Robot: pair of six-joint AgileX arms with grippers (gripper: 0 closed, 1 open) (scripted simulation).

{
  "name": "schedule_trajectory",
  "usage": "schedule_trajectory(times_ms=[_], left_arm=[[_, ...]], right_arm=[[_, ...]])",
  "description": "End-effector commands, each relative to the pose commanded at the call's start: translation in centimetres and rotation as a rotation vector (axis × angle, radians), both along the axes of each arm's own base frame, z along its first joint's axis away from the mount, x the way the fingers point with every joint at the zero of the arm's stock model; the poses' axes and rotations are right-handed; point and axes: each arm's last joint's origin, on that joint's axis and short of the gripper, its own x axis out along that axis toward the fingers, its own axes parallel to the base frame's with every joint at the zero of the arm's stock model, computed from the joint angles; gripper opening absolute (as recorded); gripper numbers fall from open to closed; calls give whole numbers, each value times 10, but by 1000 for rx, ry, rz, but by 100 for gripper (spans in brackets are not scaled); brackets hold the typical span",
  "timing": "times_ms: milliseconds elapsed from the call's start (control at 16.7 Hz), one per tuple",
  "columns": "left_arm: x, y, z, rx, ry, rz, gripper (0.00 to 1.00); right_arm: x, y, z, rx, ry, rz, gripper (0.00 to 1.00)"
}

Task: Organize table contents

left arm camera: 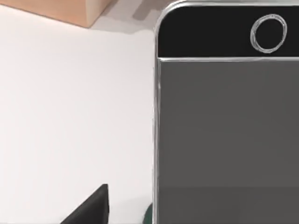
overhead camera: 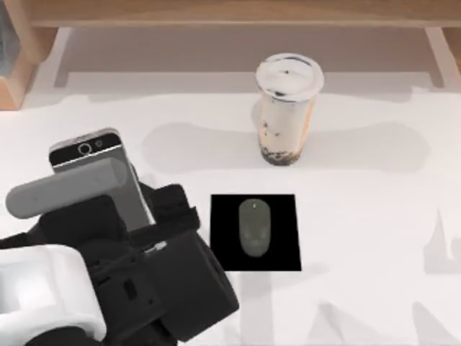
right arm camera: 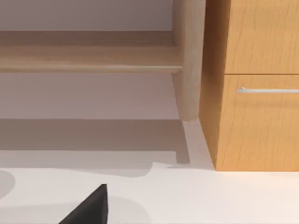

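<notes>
**Left pincer at the phone, stand not yet clearly loaded**

Left pincer [overhead camera: 144, 216] low at the worktop's eight o'clock, buried under its own black wrist housing in the top view; cannot tell whether spread or pressed together, nor whether pinching the smartphone [overhead camera: 97, 169]. Phone tilted up out of that spot, black camera end toward eleven o'clock, grey screen running back under the arm. In the left wrist view, same smartphone [left arm camera: 226, 130] very close, black end and ring-shaped button uppermost, with a sliver of dark green at its lower edge, probably the phone stand [left arm camera: 148, 215]. Judged from that: phone at or on the stand, seating unconfirmed, release likely still to come.

Just beside the arm, toward three o'clock: black square pad [overhead camera: 255, 232] flat on the worktop [overhead camera: 374, 216], small grey mouse [overhead camera: 254, 228] resting squarely on its middle. Looks like one finished pairing.

Farther out, toward one o'clock: bubble-tea cup [overhead camera: 287, 108] upright, lid on, well apart from the pad, near the wooden shelf [overhead camera: 230, 13] along the far edge. No way to judge whether that counts as its final place.

Right arm parked off toward the right; its wrist view facing the shelf leg and a wooden drawer cabinet [right arm camera: 254, 84].
</notes>
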Motion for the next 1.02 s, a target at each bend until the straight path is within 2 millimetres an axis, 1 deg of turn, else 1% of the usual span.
schedule_trajectory(times_ms=[180, 540, 600, 780, 900, 1020], left_arm=[[0, -5, -4, 46, 33, 4, 100], [1, -5, -4, 48, 36, 8, 100], [1, -4, -2, 36, 34, 4, 100], [2, 5, 16, -52, 5, -4, 100], [4, 20, 33, -133, -27, -4, 100], [6, 41, 47, -209, -61, -4, 100]], right_arm=[[0, 0, 0, 0, 0, 0, 100], [0, 0, 0, 0, 0, 0, 100], [0, 0, 0, 0, 0, 0, 100], [0, 0, 0, 0, 0, 0, 100], [0, 0, 0, 0, 0, 0, 100], [0, 0, 0, 0, 0, 0, 100]])
